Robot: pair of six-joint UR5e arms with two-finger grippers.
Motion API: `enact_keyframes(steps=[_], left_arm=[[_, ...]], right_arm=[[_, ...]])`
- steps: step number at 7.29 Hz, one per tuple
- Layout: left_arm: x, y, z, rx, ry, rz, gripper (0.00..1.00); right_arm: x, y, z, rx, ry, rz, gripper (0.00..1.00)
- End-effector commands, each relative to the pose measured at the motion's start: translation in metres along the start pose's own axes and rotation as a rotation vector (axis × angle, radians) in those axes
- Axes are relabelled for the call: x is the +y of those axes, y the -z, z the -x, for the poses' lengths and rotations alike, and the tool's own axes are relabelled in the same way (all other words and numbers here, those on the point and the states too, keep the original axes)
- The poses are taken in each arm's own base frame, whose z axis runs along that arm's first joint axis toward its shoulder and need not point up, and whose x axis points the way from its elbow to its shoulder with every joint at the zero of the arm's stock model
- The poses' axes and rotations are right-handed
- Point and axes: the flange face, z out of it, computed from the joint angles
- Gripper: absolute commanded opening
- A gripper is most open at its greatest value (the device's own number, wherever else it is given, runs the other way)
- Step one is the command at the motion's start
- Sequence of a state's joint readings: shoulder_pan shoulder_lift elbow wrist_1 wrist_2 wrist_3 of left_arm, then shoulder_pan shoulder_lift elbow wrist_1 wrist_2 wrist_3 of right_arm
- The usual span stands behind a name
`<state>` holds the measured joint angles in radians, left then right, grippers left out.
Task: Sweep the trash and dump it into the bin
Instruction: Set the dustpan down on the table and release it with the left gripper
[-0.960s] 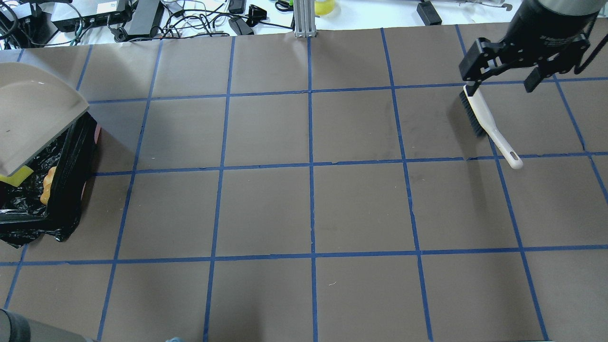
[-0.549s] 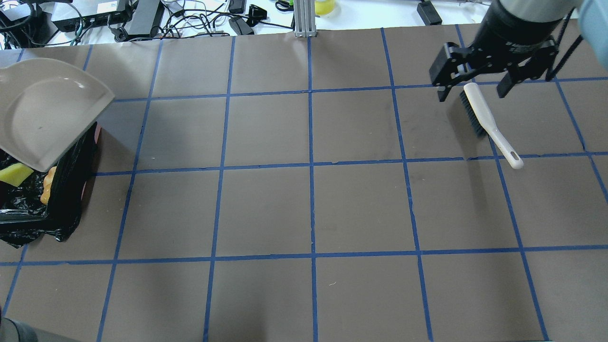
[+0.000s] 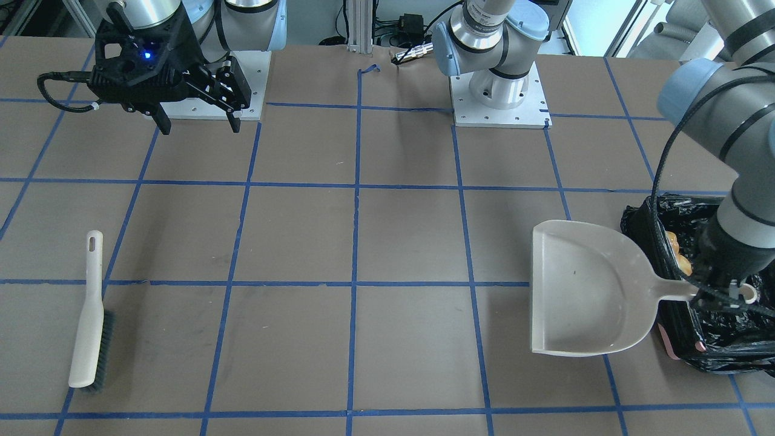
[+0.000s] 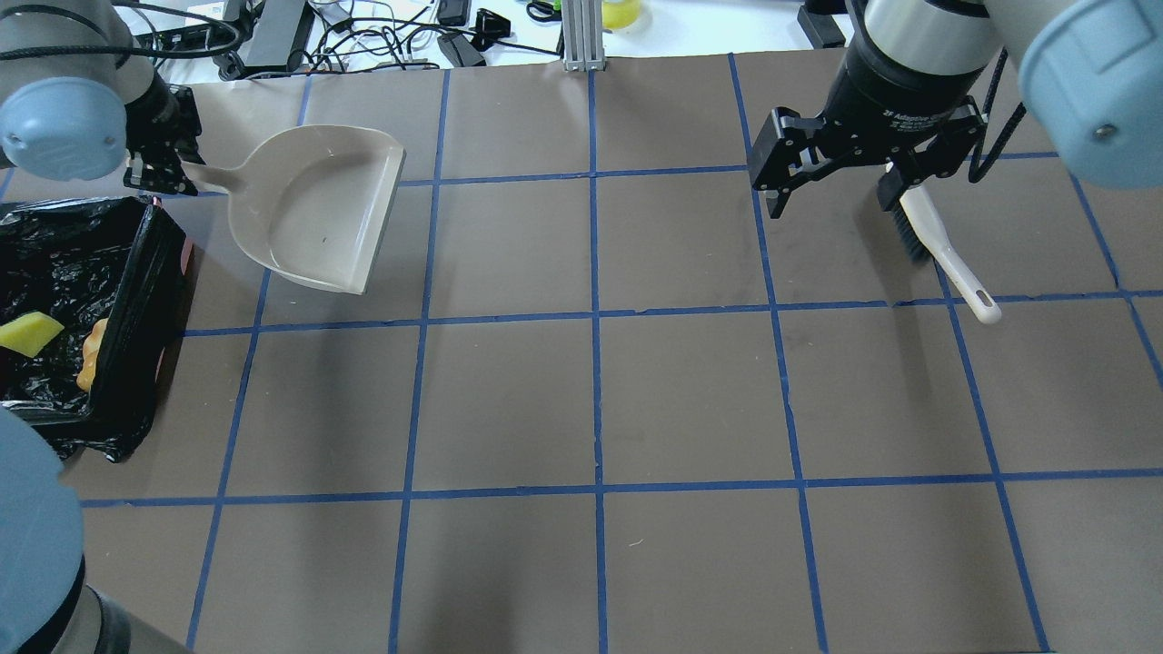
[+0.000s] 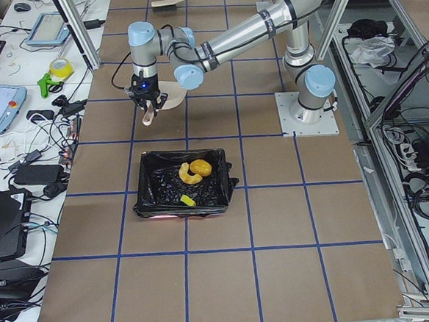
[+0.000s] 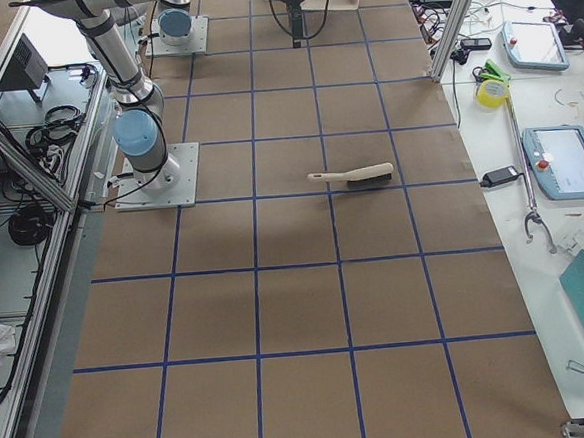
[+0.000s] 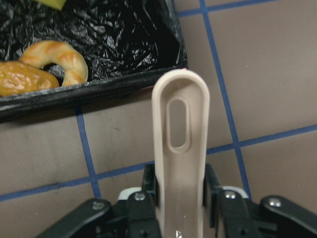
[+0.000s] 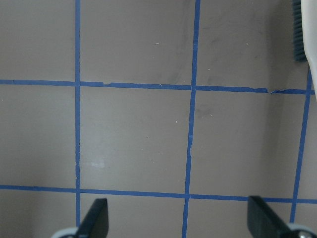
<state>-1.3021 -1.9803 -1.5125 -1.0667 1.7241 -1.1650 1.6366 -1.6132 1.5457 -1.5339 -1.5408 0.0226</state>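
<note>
The bin (image 4: 136,300), lined with black plastic, stands at the table's left end. In it lie the yellow sponge (image 4: 27,331), the orange-yellow lump (image 4: 88,363) and the pale ring slice (image 5: 188,174). The left wrist view shows the ring slice (image 7: 59,57) and the lump (image 7: 22,82) in the bag. My left gripper (image 4: 159,168) is shut on the handle of the empty beige dustpan (image 4: 313,209), held beside the bin's far end. My right gripper (image 4: 829,204) is open and empty, just left of the beige brush (image 4: 936,250) lying on the table.
Cables and power boxes (image 4: 273,36) lie beyond the table's far edge. A metal post (image 4: 581,36) stands at the far middle. Blue tape lines grid the brown table (image 4: 591,400). The arm bases (image 3: 496,91) are bolted on the robot's side.
My left arm has swung the dustpan from over the bin to the table beside it. My right gripper has moved left, off the brush, still open. The brush has not moved.
</note>
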Motion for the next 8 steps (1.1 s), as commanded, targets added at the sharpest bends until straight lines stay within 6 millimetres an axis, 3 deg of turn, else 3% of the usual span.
enact_keyframes(steps=[1, 2, 3, 4, 8], left_arm=[[0.038, -0.043, -0.023, 0.006, 0.038, 0.014, 0.00], [0.041, -0.064, -0.027, -0.014, 0.034, 0.023, 0.00], [0.036, -0.068, -0.042, 0.030, 0.039, 0.000, 0.00], [0.039, -0.081, -0.044, 0.017, 0.088, 0.013, 0.00], [0.070, -0.086, -0.040, -0.007, 0.063, 0.016, 0.00]], right_arm=[[0.000, -0.001, 0.000, 0.002, 0.001, 0.001, 1.00], [0.000, 0.000, 0.000, 0.002, 0.001, 0.000, 1.00], [0.000, 0.000, 0.000, 0.004, 0.001, 0.000, 1.00], [0.000, 0.000, -0.001, 0.007, 0.001, 0.000, 1.00], [0.000, -0.001, -0.001, 0.012, 0.001, 0.001, 1.00]])
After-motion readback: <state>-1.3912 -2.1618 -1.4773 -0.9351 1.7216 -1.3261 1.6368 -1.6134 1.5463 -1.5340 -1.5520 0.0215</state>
